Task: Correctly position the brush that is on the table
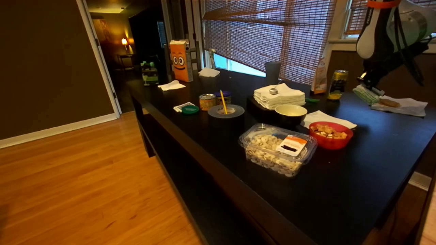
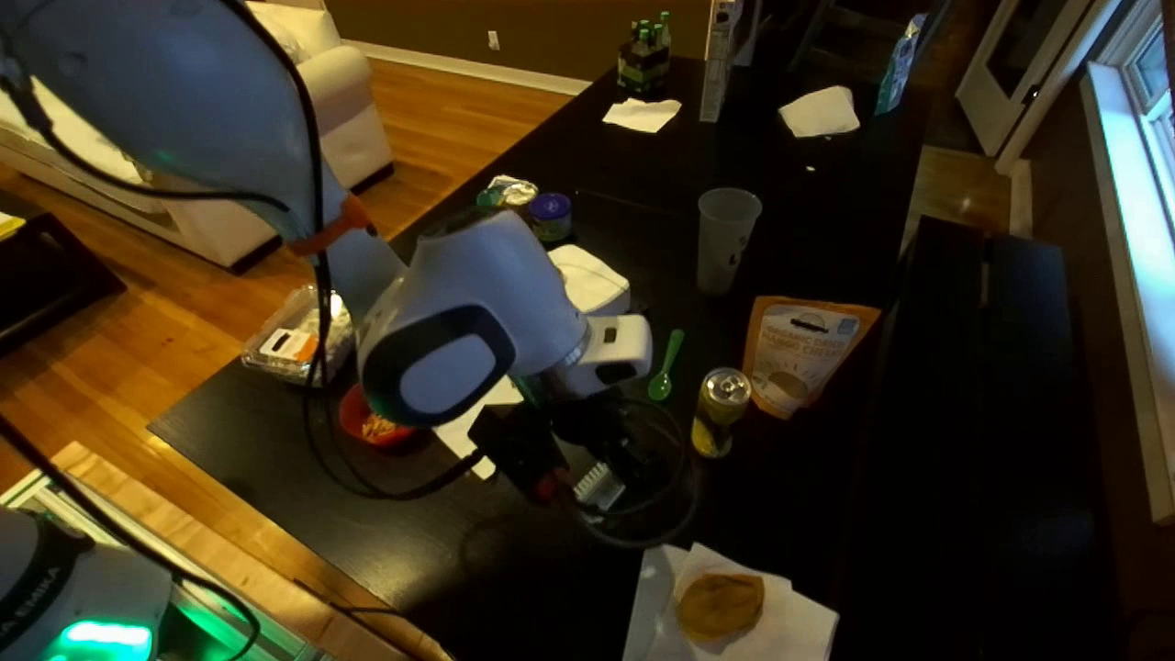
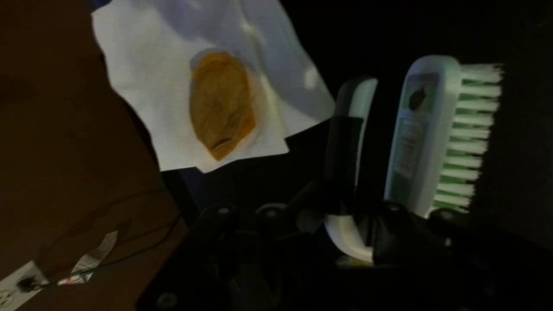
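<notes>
The brush has a white head with a label, rows of white and green bristles, and a loop handle with a black grip. In the wrist view its bristles point to the right. My gripper is shut on the handle near its white end; the dark fingers hide part of it. In both exterior views the brush hangs at the gripper, low over the black table. I cannot tell whether it touches the table.
A white napkin with a brown flat piece lies close to the brush. A yellow can, a pouch and a green spoon stand or lie near. A red bowl and clear container are farther off.
</notes>
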Robot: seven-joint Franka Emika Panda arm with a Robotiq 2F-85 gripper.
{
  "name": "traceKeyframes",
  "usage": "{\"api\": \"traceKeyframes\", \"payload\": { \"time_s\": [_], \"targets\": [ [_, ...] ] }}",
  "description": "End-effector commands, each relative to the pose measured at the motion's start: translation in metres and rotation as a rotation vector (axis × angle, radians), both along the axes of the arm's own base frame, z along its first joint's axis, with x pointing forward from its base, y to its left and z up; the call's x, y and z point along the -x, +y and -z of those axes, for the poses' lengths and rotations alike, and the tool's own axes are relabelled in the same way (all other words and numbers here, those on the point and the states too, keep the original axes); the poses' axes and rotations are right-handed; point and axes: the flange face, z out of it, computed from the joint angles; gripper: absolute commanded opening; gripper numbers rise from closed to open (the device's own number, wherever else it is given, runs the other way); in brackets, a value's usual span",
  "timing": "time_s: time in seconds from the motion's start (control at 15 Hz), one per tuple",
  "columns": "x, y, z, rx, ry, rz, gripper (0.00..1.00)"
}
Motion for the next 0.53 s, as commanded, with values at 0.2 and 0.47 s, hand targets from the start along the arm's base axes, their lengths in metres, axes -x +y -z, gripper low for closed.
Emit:
{"api": "traceKeyframes", "payload": {
  "time_s": [0.2,0.47],
  "targets": [
    [-0.009,0.050,-0.017,0.058,0.101,-0.021,0.06],
    [-0.017,0.050,-0.012,0.068,0.101,-0.034,0.22]
  ]
}}
